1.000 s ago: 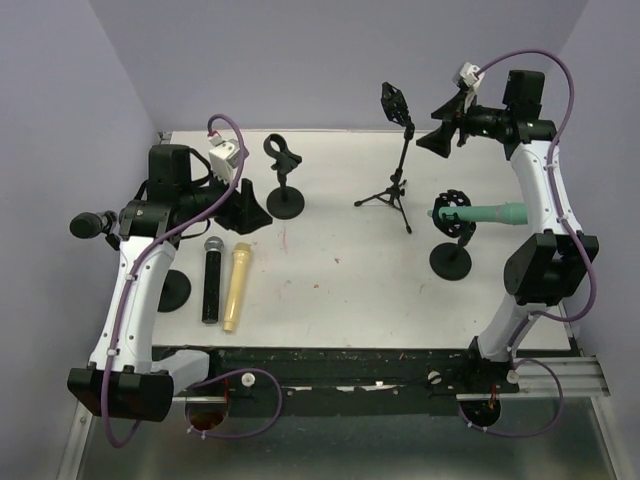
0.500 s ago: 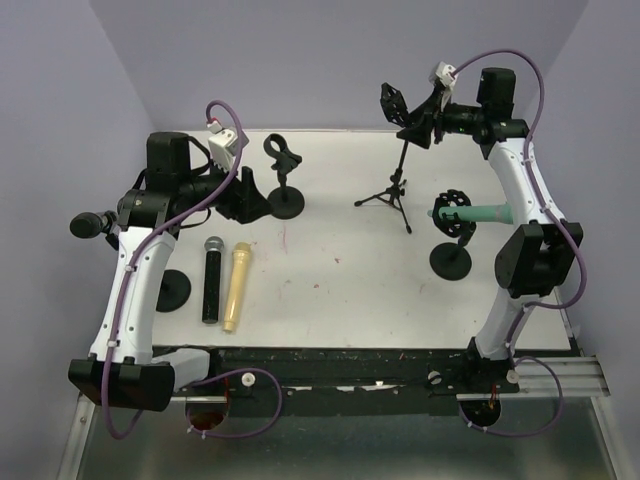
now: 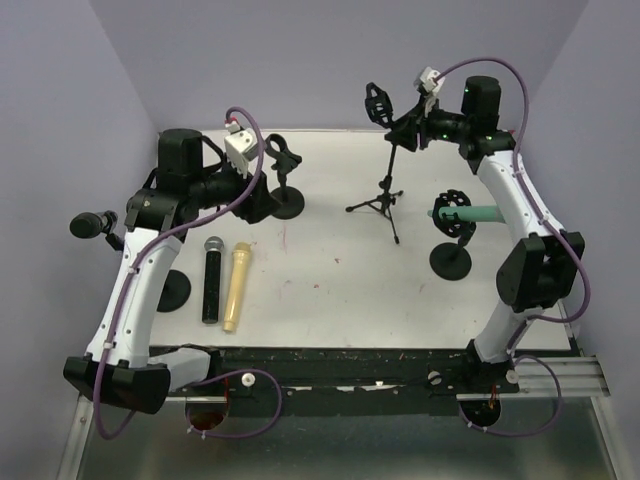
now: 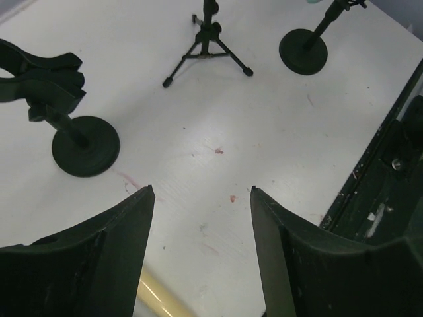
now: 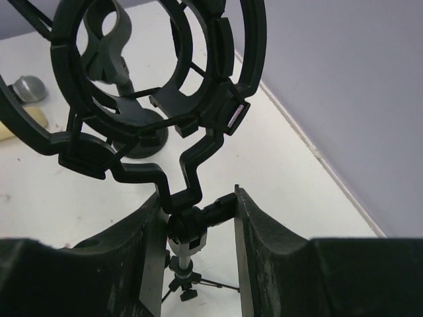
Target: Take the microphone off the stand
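Right arm has swung left onto the tripod stand (image 3: 385,195). The right gripper (image 5: 197,205) now straddles its neck just under the empty ring mount (image 3: 377,104), touching both sides, but I can't tell if it's clamped. The tripod has slid left and tilted with it. No mic there, so no progress: the teal microphone (image 3: 485,213) sits untouched in its round-base stand (image 3: 451,262), well apart. Left gripper (image 4: 201,191) is spread wide, holding nothing, over the table (image 4: 264,132).

The teal microphone (image 3: 492,213) lies level in its black round-based stand (image 3: 452,262).
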You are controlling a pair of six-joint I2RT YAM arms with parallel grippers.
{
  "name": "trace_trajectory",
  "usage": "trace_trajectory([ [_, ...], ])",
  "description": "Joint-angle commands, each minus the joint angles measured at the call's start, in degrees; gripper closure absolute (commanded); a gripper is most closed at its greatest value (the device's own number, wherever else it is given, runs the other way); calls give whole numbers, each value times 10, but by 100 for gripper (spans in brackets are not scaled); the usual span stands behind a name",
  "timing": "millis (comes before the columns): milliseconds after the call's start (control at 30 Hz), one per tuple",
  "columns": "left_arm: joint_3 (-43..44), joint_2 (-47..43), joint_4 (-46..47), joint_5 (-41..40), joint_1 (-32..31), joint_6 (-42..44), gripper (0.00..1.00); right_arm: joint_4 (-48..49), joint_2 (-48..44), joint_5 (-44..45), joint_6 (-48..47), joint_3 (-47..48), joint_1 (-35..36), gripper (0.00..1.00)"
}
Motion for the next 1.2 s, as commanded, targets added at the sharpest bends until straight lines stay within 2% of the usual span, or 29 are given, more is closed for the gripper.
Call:
trace_trajectory([
  [0,-122,-93,194,-32,-27,30,32,129,-112,166,115,-90,104,99],
  [67,-202,-140,316,-69,-52,32,31,132,-132,264,128,-106,162,99],
  [133,-251,-162,379,-96,-78,34,30,111,-139,335,173,-101,196,99],
  [233,-322,-173,452,-144,-132,71,30,87,-160,412,194,-123,240,99],
  [400,-408,-159,534,-201,-201,154,33,100,-226,544,226,-186,319,99],
  [567,-453,-152,573,-199,-225,162,36,96,-267,651,251,-234,388,99],
  [733,-513,-156,655,-164,-234,174,37,74,-246,709,281,-245,401,99],
  [833,-568,-152,723,-149,-243,220,34,73,-229,722,291,-243,402,99],
  [1000,-574,-125,730,-97,-243,216,33,70,-209,724,295,-226,403,99],
  [1167,-575,-79,788,-110,-245,207,34,80,-223,716,314,-260,405,99],
])
